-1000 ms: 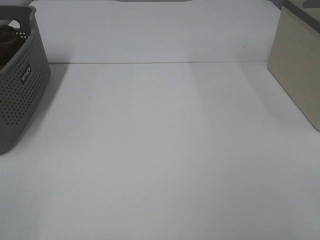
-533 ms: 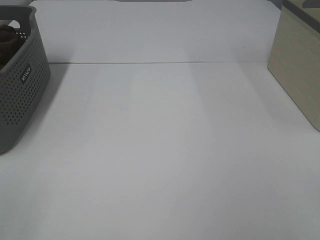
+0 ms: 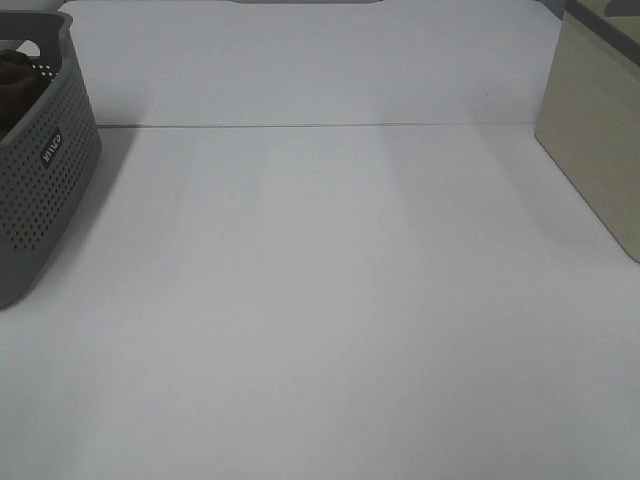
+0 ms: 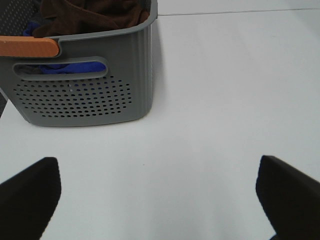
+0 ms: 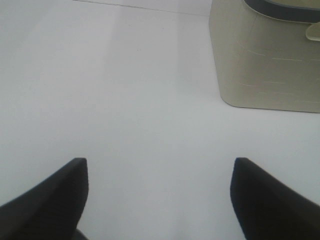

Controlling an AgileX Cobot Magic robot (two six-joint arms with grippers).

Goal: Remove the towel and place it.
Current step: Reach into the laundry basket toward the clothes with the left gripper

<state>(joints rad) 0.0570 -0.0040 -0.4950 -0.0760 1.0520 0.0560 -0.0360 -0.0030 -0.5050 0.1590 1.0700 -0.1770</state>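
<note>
The left claw (image 4: 159,200) stands with its dark fingers spread wide and nothing between them, well above bare white surface (image 3: 330,300) and facing the basket (image 4: 85,95). The right claw (image 5: 160,195) is likewise apart and empty, looking toward a beige bin (image 5: 260,65) by the right edge of the surface. Neither claw shows in the high view.

The towel (image 4: 90,15) lies bunched inside the grey basket at the left edge of the surface, toward the far corner. Its dark brown folds heap above the rim, over a blue cloth (image 4: 75,67) that shows through the handle slot.

It looks like soft, limp terry: light, not slippery and not fragile. It will probably sag and trail once lifted, and it may drag the blue cloth along or snag on the rim. The raised fold nearest the rim looks like the best hold, pinched deep and lifted high. No tag is visible.

The basket is stiff moulded plastic with rounded corners, perforated walls and an orange strip (image 4: 27,47) along one rim. The beige bin is smooth, matte and hard-walled.
</note>
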